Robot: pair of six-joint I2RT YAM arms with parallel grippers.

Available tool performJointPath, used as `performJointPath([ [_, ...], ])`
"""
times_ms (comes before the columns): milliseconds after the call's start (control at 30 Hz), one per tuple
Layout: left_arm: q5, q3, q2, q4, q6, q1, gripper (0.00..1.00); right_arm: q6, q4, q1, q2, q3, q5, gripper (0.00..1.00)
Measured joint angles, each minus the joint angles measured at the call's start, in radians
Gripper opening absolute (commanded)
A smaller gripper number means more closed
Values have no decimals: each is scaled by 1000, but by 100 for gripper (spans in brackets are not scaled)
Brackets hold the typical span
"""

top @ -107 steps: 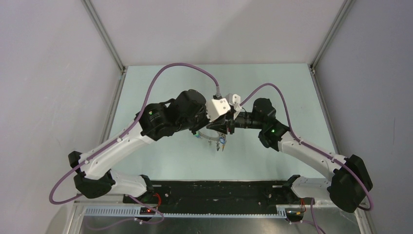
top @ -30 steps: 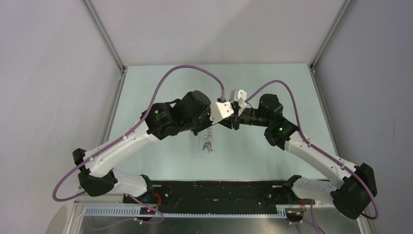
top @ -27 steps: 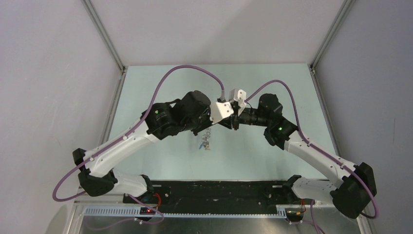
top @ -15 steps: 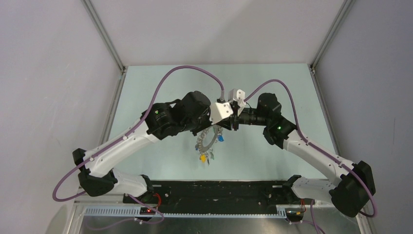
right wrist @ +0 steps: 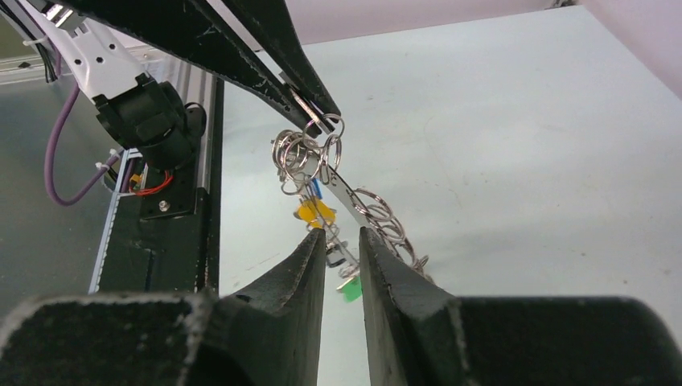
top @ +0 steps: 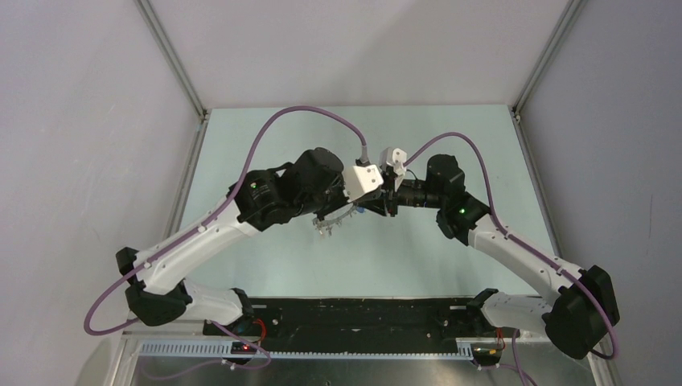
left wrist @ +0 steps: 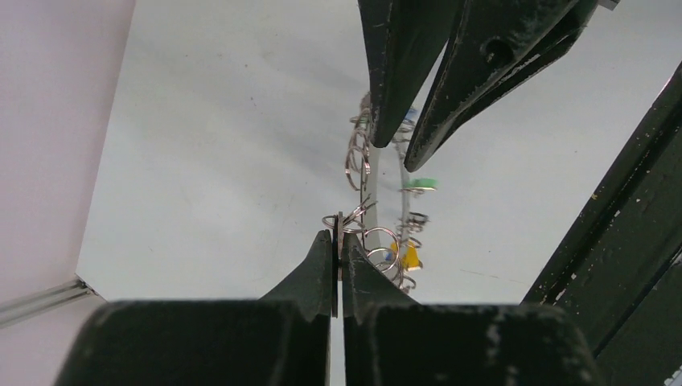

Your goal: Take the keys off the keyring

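Observation:
The keyring [right wrist: 346, 193] is held in the air between my two grippers over the table, seen edge-on. Several keys hang from it on small split rings, among them a yellow-headed key [right wrist: 314, 211] and a green-headed key [right wrist: 350, 289]. My left gripper [left wrist: 337, 235] is shut on the ring's wire [left wrist: 371, 181]; it also shows in the right wrist view [right wrist: 322, 119]. My right gripper [right wrist: 342, 235] is open by a narrow gap, and the ring's wire lies beyond its fingertips. In the top view the keyring [top: 342, 219] spans from the left gripper [top: 351, 211] to the right gripper [top: 371, 207].
The pale green table [top: 281, 153] lies under both arms. Grey walls with metal frame posts [top: 173, 60] close it in at left, right and back. A black rail [top: 362, 314] with the arm bases runs along the near edge.
Half a second ago the ring hung low with the keys dangling toward the near edge. Now it is pulled up, nearly level, between the grippers. The left arm has shifted slightly left.

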Motion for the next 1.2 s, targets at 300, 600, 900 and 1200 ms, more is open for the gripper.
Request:
performJointPath([
  [300,27,-2,-8,6,27,5,0,1,-2,0,-13,-3,-11,28],
  [600,82,-61,-76,47,121,9,0,-54,24,0,-51,-3,-106,26],
  [900,116,-81,-87,75,188,16,0,-66,101,0,-35,-3,-155,25],
  [1200,136,-81,-87,87,218,27,0,-66,110,0,34,-1,-175,25],
])
